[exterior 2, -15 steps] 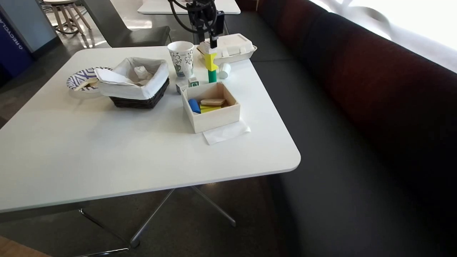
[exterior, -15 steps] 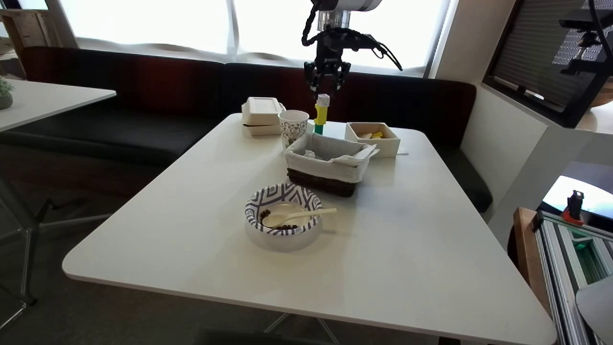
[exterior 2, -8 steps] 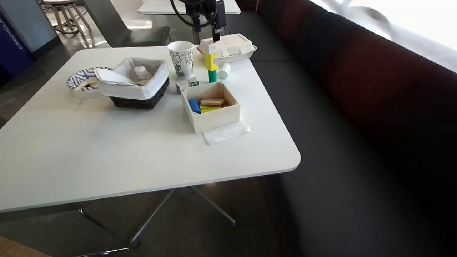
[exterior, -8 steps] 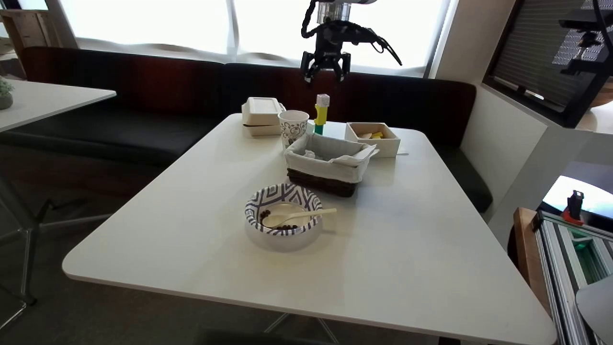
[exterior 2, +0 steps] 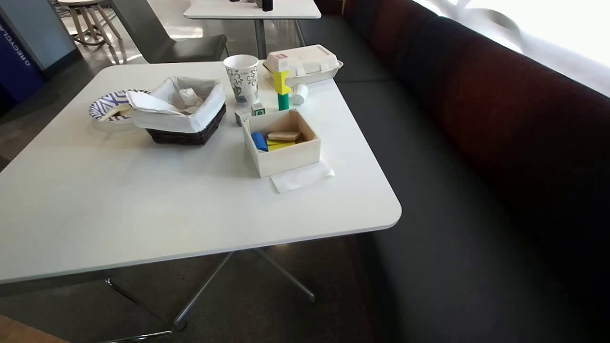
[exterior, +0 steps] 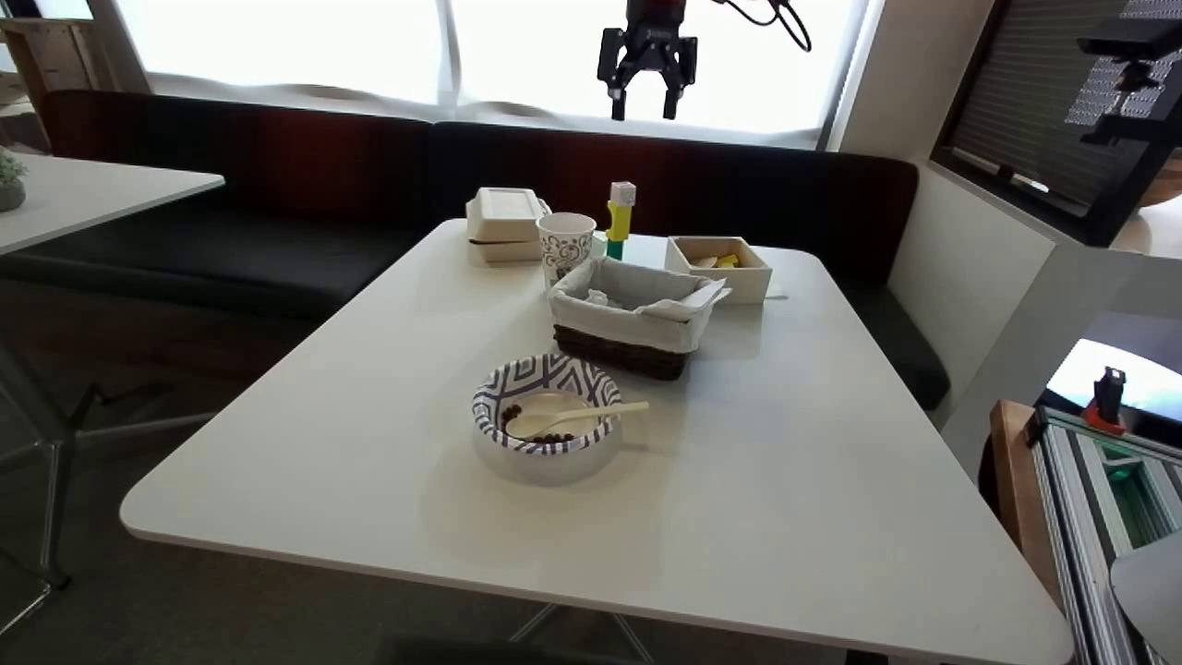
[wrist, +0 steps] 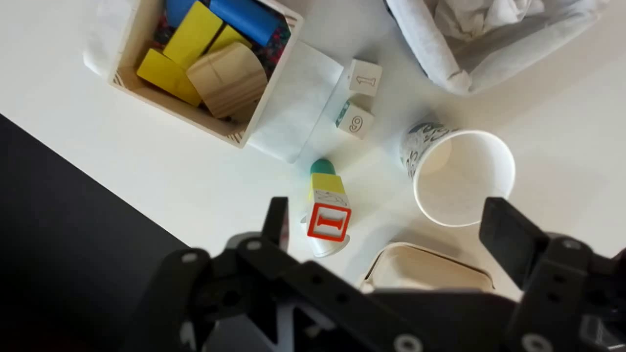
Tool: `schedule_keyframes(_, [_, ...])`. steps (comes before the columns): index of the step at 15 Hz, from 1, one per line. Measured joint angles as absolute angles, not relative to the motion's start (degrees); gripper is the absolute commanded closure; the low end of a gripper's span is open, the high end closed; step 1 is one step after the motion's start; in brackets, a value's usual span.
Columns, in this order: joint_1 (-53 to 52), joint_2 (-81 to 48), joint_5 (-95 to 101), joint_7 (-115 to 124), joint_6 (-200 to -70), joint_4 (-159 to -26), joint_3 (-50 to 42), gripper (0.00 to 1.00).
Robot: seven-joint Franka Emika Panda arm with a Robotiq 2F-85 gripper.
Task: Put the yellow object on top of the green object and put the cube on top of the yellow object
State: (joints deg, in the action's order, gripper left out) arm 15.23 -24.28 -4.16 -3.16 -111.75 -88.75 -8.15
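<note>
"Bright windows (exterior: 286, 46) are backing the white table (exterior: 794, 443). Which step is running?"

"By judgement, the last one is closing out: the green block (exterior 2: 283, 102) is standing on the table, the yellow block (exterior 2: 281, 82) is resting on it, and the cube (wrist: 329, 222) is sitting on top."

"How is the gripper (exterior: 644, 113) presenting?"

"Its fingers are standing spread, holding nothing; it is hanging above the cube, well apart from it."

"What is the next move calling for?"

"Likely clearance only: backing away without brushing the cube, since the column is looking narrow and easy to topple."

"Which markings are showing?"

"On the cube's top, a red framed letter is reading as I or H, its orientation being uncertain. Nearby, one loose cube (wrist: 365, 77) is carrying 1 or I; its neighbour cube (wrist: 355, 120), 9 or 6. Beyond the table, a blue panel (exterior 2: 19, 71) is displaying RECYCL, the ending being unclear. No brand is reading legibly."
</note>
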Motion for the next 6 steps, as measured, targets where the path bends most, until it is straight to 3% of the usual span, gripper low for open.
schedule_keyframes(6, [15.22,-22.21,-3.89,-4.63,-109.96,-90.05,-8.25,0.00])
